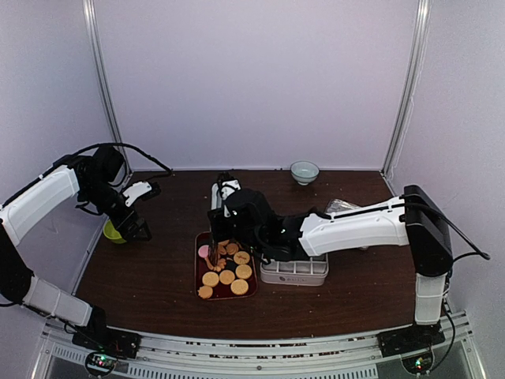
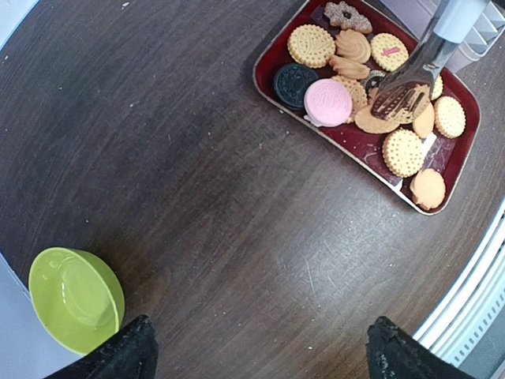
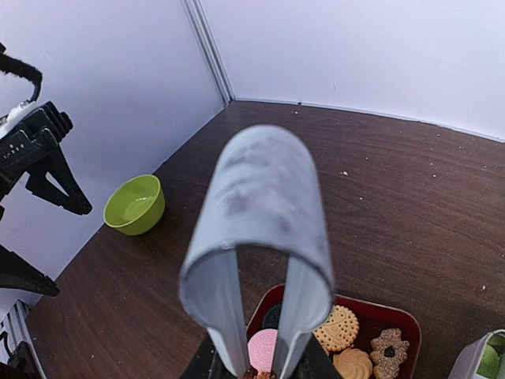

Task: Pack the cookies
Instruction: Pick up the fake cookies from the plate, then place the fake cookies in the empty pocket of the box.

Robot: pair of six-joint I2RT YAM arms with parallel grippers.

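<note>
I see the cookies [image 2: 404,151], mostly round and golden-orange, lying loose in 1 layer in a dark red rectangular tray [image 2: 261,76] near the middle of the brown wooden table [image 2: 197,197]. A round pink cookie [image 2: 327,103] and a dark brown round cookie [image 2: 294,80] sit touching at the tray's left side as the left wrist camera sees it.

The silvery metal tongs [image 2: 410,83] reach down into the tray from above. Their scalloped tip rests on or just over a golden cookie in the middle of the pile, just beside the pink one. The 2 blades stand narrow, nearly parallel. I cannot tell whether a cookie is pinched between them.

My right gripper [image 1: 223,204] is clamped on the tongs' handle, and its arm stretches across a white plastic compartment box [image 1: 293,272] that stands just right of the tray.

My left gripper [image 2: 260,359] hangs over bare table well left of the tray, fingers spread wide and holding nothing. A lime green plastic bowl [image 2: 75,300] sits just beside it. A pale ceramic bowl [image 1: 304,171] stands at the far edge.
</note>
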